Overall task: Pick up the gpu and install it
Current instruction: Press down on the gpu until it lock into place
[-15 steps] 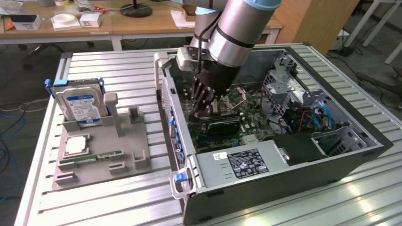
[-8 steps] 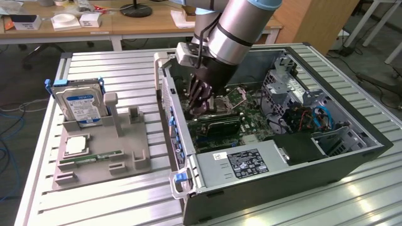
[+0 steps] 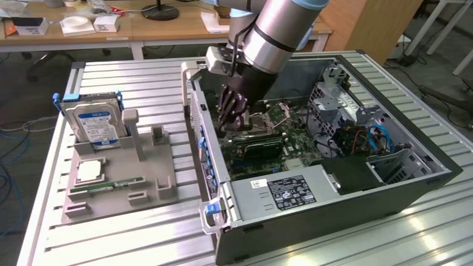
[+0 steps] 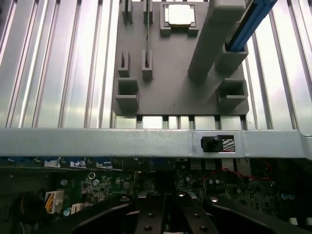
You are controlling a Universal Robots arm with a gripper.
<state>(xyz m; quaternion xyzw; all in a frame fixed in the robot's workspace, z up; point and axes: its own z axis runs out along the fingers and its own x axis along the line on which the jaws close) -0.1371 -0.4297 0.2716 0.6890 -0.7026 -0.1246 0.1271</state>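
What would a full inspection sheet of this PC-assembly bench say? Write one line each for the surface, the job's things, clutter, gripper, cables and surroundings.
surface: slotted metal table, carrying a grey holder and an open case.
job's things: gpu, a dark card inside the case on the motherboard, beside the fingertips; whether they touch cannot be told.
clutter: hard drive upright in the holder; memory stick and chip lying in it.
gripper: gripper shut, lowered into the case.
cables: blue and red cables inside the case.
surroundings: wooden desks with boxes behind.
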